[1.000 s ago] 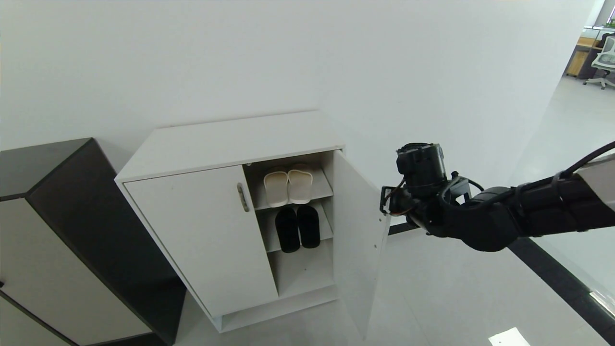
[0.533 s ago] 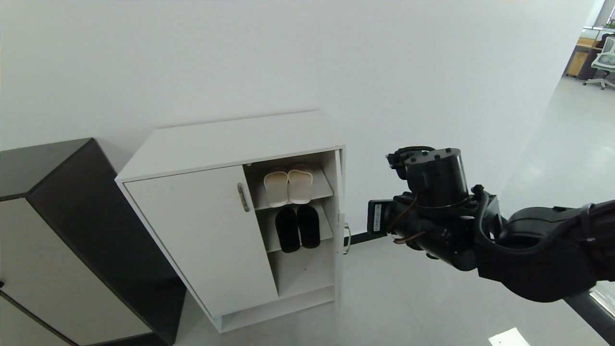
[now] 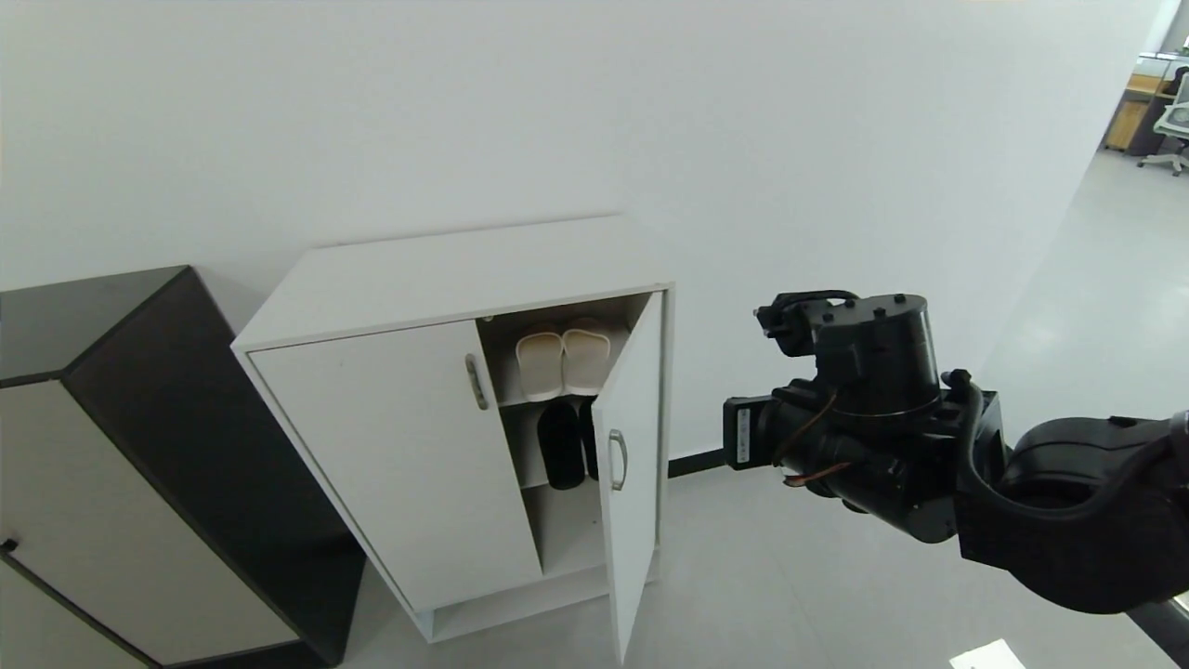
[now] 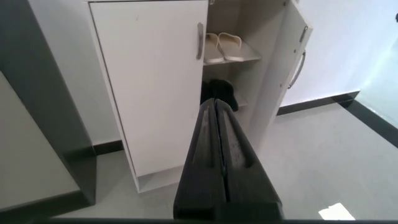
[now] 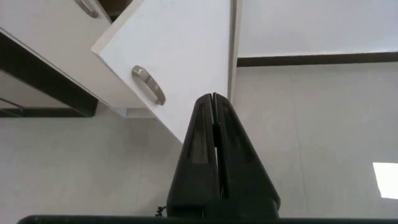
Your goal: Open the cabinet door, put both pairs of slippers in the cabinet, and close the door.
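The white cabinet (image 3: 446, 269) stands against the wall with its left door (image 3: 399, 455) closed. Its right door (image 3: 632, 437) hangs partly open, handle (image 3: 618, 460) facing out. Inside, cream slippers (image 3: 562, 362) lie on the upper shelf and black slippers (image 3: 560, 441) on the shelf below, partly hidden by the door. My right arm (image 3: 864, 418) is to the right of the door. In the right wrist view my right gripper (image 5: 214, 98) is shut and empty, close to the door's outer face (image 5: 180, 56) near its handle (image 5: 149, 86). My left gripper (image 4: 215, 102) is shut and empty, in front of the cabinet, apart from it.
A black and beige cabinet (image 3: 111, 446) stands close on the white one's left. The wall carries a black baseboard (image 3: 692, 462). Grey floor lies open in front and to the right, with a white sheet (image 3: 985, 658) on it. An office chair (image 3: 1172, 121) is far off.
The right door has swung from wide open to partly open. My right arm has turned and come nearer the camera. The head view has shifted slightly.
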Tool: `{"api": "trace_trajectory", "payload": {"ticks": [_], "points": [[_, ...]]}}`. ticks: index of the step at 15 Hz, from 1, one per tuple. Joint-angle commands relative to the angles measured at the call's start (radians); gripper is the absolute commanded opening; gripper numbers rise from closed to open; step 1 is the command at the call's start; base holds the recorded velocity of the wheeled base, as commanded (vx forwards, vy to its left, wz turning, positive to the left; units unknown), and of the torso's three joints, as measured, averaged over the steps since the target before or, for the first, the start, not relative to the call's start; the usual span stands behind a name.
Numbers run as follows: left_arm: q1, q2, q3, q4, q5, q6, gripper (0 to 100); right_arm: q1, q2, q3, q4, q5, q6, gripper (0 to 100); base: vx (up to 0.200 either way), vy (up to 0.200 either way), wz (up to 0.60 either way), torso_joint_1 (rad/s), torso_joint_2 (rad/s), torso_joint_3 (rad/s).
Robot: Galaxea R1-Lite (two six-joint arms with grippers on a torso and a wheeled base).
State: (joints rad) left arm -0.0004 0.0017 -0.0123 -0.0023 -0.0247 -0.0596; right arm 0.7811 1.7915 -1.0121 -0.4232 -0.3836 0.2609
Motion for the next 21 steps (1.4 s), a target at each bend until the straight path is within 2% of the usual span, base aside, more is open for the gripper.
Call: {"api": "trace_trajectory", "payload": {"ticks": [1,4,6,7,9,10,11,12,13,18,21], "points": [[0.0,0.0,0.0,-0.001,0.0,0.0,0,0.001,0.002,0.003,0.0,0.002,0.0,0,0.0,0.0,0.6,0.002,0.0,0.012],[0.0,0.0,0.0,-0.001,0.0,0.0,0,-0.006,0.005,0.012,-0.003,0.019,0.003,0,0.0,0.0,0.6,0.002,0.0,-0.001],[0.0,0.0,-0.001,0.001,0.0,0.0,0,-0.066,-0.004,0.049,-0.071,0.046,-0.026,0,0.0,0.0,0.3,-0.001,0.0,0.004],[0.0,0.0,0.0,-0.001,0.0,0.0,0,-0.098,-0.014,0.104,-0.14,0.088,-0.065,0,0.0,0.0,0.0,0.0,0.0,0.0],[0.0,0.0,0.0,-0.001,0.0,0.001,0,-0.167,-0.017,0.273,-0.355,0.282,-0.184,0,0.0,0.0,0.0,0.0,0.0,0.0],[0.0,0.0,0.0,0.001,0.0,0.001,0,-0.203,0.006,0.336,-0.468,0.335,-0.25,0,0.0,0.0,0.0,0.0,0.0,0.0],[0.0,0.0,0.0,0.001,-0.001,0.003,0,-0.221,0.025,0.359,-0.517,0.341,-0.267,0,0.0,0.0,0.0,0.0,0.0,0.0],[0.0,0.0,-0.001,0.001,-0.001,0.004,0,-0.23,0.026,0.368,-0.523,0.356,-0.267,0,0.0,0.0,0.0,0.0,0.0,0.0],[0.0,0.0,-0.001,0.001,-0.001,0.006,0,-0.249,0.026,0.38,-0.523,0.422,-0.27,0,0.0,0.0,0.0,0.0,0.0,0.0],[0.0,0.0,-0.001,0.002,-0.003,0.006,0,-0.287,0.045,0.392,-0.522,0.465,-0.27,0,0.2,0.0,0.0,0.0,0.0,0.0],[0.0,0.0,-0.001,0.002,-0.003,0.006,0,-0.295,0.058,0.382,-0.523,0.471,-0.269,0,0.0,0.0,0.0,0.0,0.0,0.0]]}}
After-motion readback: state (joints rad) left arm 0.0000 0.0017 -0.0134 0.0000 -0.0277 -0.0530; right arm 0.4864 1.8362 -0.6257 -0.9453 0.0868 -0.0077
